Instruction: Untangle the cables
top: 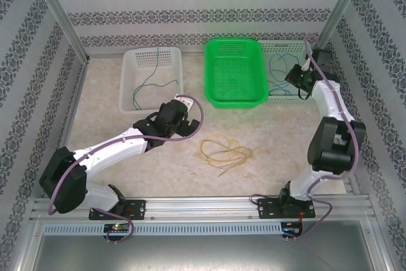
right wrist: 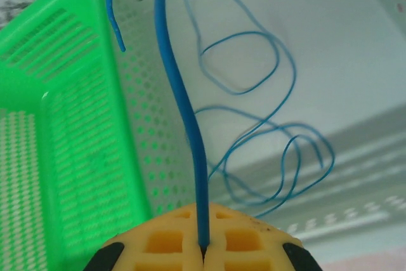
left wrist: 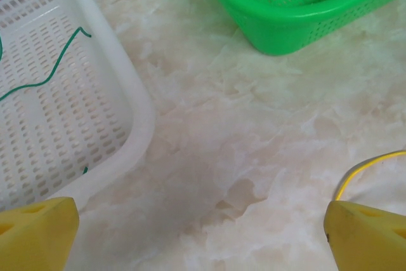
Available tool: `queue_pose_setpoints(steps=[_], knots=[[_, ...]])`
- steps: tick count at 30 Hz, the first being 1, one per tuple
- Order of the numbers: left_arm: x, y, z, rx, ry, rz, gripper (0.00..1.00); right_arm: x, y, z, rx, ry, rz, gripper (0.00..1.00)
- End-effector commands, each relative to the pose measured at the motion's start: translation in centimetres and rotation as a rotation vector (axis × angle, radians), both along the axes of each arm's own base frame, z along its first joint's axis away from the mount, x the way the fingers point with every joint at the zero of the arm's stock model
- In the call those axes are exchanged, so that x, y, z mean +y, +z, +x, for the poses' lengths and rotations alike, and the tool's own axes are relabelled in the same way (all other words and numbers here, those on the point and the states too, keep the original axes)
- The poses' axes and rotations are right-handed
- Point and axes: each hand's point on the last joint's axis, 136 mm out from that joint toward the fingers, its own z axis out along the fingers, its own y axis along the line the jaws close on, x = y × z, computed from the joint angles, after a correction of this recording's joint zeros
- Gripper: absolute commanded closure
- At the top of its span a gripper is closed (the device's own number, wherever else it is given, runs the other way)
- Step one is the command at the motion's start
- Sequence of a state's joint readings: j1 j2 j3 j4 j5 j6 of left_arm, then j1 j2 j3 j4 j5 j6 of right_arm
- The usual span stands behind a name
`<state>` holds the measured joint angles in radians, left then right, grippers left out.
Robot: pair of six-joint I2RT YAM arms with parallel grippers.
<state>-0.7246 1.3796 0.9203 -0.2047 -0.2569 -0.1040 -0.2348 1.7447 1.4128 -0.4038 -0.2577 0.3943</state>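
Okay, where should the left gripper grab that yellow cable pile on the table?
Grip the yellow cable pile at its left loop, which bows clear of the crossings. Come straight down: it lies flat on the table, and the open left gripper is nearest.

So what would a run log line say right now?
left gripper open over table | right gripper shut on blue cable above right basket | yellow cables on table

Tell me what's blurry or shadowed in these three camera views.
Left wrist: the left gripper's yellow fingertips are blurred, with a soft shadow on the marble-patterned tabletop between them. Right wrist: the right gripper's yellow pads look soft around the pinched thin blue wire. Top external: even light, sharp.
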Motion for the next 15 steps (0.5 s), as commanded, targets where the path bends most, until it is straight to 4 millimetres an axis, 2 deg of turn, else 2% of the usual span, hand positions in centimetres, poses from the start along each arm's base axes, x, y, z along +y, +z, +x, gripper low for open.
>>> queue_pose_setpoints(steps=[1,4,7,10,12,15], knots=[[0.4,-0.4,-0.3,0.032,0.013,0.005,0.00,-1.6,-0.9,1.5,0.044,-0.038,-0.047,1.00],[0.4,-0.5,-0.2,0.036,0.013,0.012,0.00,-2.7,-1.7,2.6,0.081,-0.043,-0.098,0.98],[0.3,-0.8,-0.1,0.045,0.012,0.018,0.00,-3.3,-2.4,3.4,0.105,-0.030,-0.134,0.81],[-0.1,-1.3,-0.1,0.065,0.000,0.019,0.00,-3.3,-3.5,3.3,0.168,-0.001,-0.151,0.36],[-0.5,-1.7,-0.1,0.086,-0.009,0.019,0.00,-3.4,-3.6,2.8,0.183,0.005,-0.186,0.30],[-1.0,-2.3,-0.1,0.112,-0.025,0.019,0.00,-3.1,-2.2,1.9,0.138,0.003,-0.218,0.27]])
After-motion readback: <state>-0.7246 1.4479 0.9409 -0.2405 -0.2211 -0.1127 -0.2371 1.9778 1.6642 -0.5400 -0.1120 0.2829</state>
